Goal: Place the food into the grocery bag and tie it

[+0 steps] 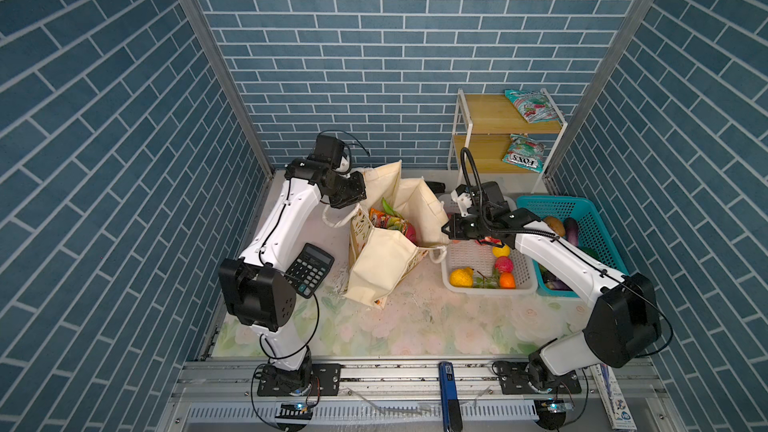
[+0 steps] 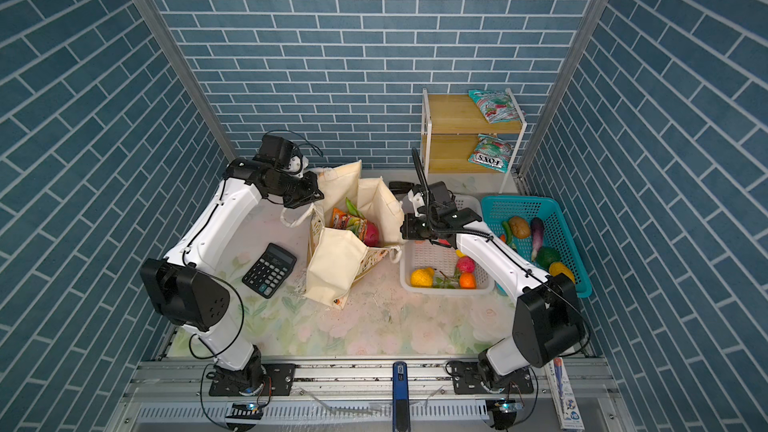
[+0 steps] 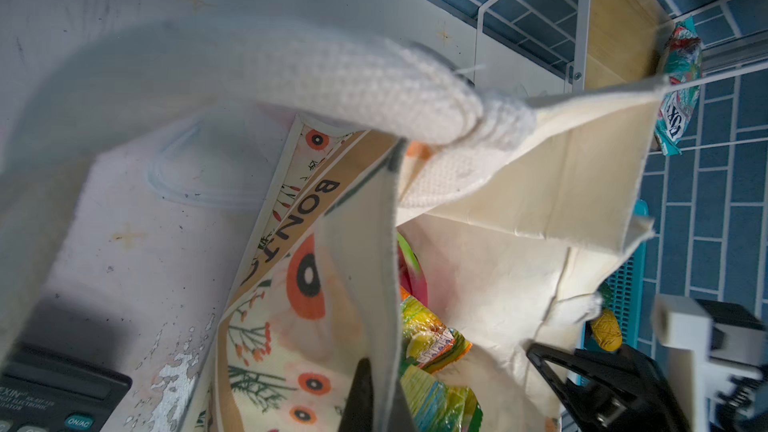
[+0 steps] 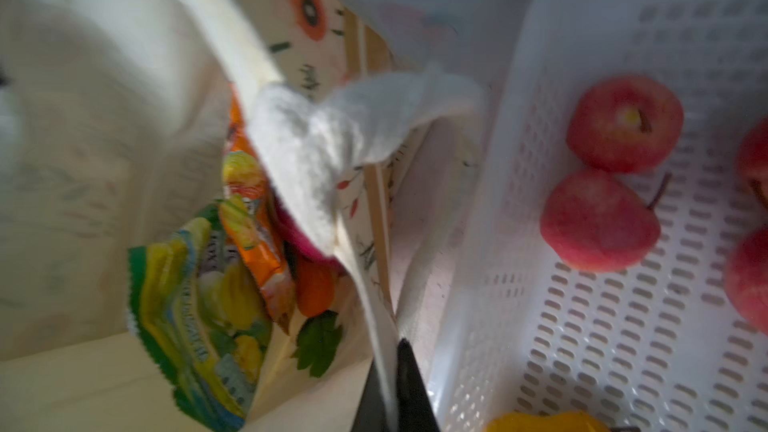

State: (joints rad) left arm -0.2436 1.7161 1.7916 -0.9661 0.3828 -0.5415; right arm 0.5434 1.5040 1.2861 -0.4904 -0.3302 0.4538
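Here, grocery bag (image 1: 382, 263) stood open between the claws: left gripper (image 3: 380, 401) clamped on one wall, right gripper (image 4: 392, 396) pinched shut on the opposite rim.

You have two high views set side by side above the grey metal front rail (image 1: 395, 374). Both look down toward the blue brick-pattern back wall (image 1: 374, 56) and share the whole floral tabletop (image 1: 415, 326). Your left wrist camera sits very close over the mouth of the cream canvas floral-print tote bag (image 3: 540, 184). Your right wrist camera is as close but blurred. It shares that mouth and the glossy green-yellow snack packet (image 4: 199, 317), and adds the white perforated plastic basket (image 4: 582, 326).
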